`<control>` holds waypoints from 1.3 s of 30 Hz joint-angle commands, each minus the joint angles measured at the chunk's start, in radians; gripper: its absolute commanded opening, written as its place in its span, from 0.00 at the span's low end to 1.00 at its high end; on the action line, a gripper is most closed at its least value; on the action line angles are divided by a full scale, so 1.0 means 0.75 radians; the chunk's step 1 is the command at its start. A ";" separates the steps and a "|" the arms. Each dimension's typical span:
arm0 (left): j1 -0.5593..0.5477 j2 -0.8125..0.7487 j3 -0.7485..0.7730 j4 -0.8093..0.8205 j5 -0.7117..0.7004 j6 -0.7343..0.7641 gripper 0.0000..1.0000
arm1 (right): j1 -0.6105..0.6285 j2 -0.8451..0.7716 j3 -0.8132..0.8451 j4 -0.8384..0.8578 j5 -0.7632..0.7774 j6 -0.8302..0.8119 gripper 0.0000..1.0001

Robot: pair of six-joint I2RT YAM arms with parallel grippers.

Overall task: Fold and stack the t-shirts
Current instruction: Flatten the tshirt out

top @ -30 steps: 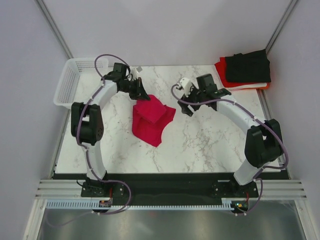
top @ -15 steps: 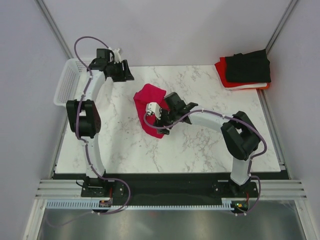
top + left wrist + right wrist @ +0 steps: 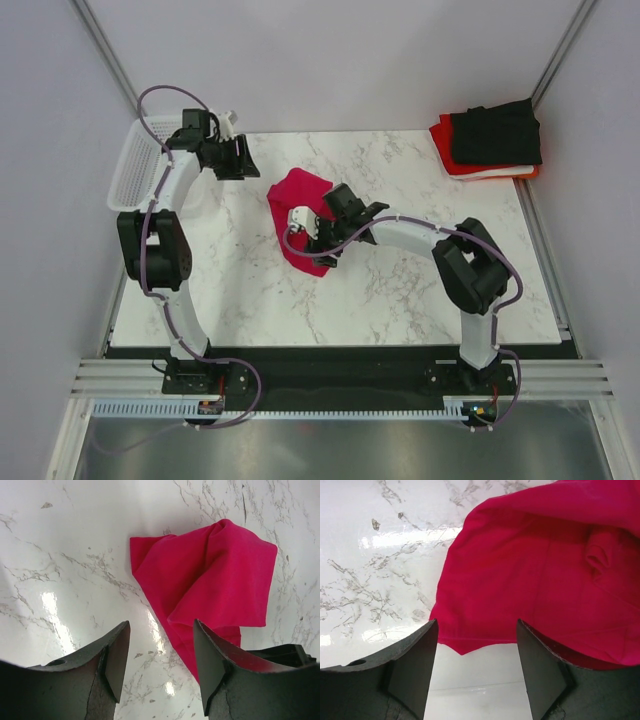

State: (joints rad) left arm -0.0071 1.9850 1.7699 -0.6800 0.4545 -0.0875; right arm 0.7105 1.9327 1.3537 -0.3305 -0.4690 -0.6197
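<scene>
crimson-pink t-shirt [image 3: 300,192] lies loosely folded, rumpled; left hand [image 3: 161,626] is part open, right hand [image 3: 476,625] is open and closing, both empty.

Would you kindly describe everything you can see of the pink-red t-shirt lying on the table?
The t-shirt is soft, plain crimson-pink cloth with no print showing. It lies loosely folded and rumpled on the marble table, left of centre, its layers overlapping and one corner pointing towards the arms' bases. The right hand, open, stands over one edge of it; whether it touches the cloth cannot be told. Nothing else rests on it.
</scene>
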 commanded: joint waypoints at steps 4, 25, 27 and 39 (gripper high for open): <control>0.007 -0.043 0.094 0.009 0.020 0.061 0.60 | 0.008 0.037 0.005 0.066 0.097 0.010 0.68; 0.007 -0.045 0.107 0.009 0.008 0.090 0.60 | -0.172 0.319 0.402 -0.093 0.114 0.217 0.15; 0.007 -0.045 0.115 0.011 -0.005 0.094 0.59 | -0.170 0.217 0.388 -0.095 0.159 0.172 0.14; 0.007 0.004 0.403 0.050 -0.076 0.094 0.59 | -0.097 -0.251 0.621 -0.159 0.394 -0.305 0.05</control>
State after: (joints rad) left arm -0.0059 1.9854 1.9926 -0.6777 0.4179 -0.0544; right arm 0.6155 1.8194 1.7229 -0.4789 -0.2153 -0.7311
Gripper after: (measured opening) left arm 0.597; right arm 0.153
